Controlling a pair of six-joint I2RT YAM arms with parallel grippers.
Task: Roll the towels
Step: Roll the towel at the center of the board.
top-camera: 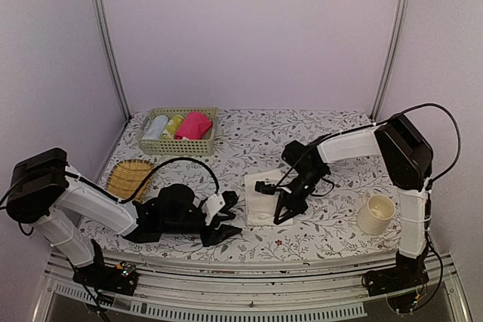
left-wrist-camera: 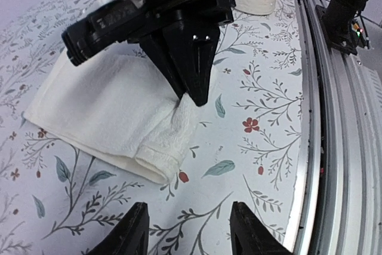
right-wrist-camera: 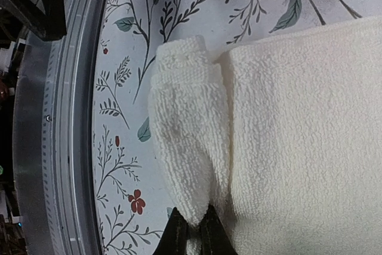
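A cream-white towel point(top-camera: 262, 194) lies flat on the floral table, right of centre, with its near end folded over into a short roll point(right-wrist-camera: 185, 141). My right gripper point(top-camera: 281, 216) is shut on that rolled end; in the right wrist view its tips point(right-wrist-camera: 194, 232) pinch the cloth. The left wrist view shows the same grip from the side, with the right gripper point(left-wrist-camera: 194, 91) on the towel point(left-wrist-camera: 101, 108). My left gripper point(top-camera: 231, 215) is open just left of the towel, and its fingers point(left-wrist-camera: 128, 231) hold nothing. A rolled pink towel point(top-camera: 193, 125) lies in the basket.
A green basket point(top-camera: 178, 146) at the back left also holds a white roll and a yellow roll. A round straw mat point(top-camera: 128, 179) lies at the left. A cream mug point(top-camera: 375, 214) stands at the right. The table's metal rail point(left-wrist-camera: 334, 117) runs close to both grippers.
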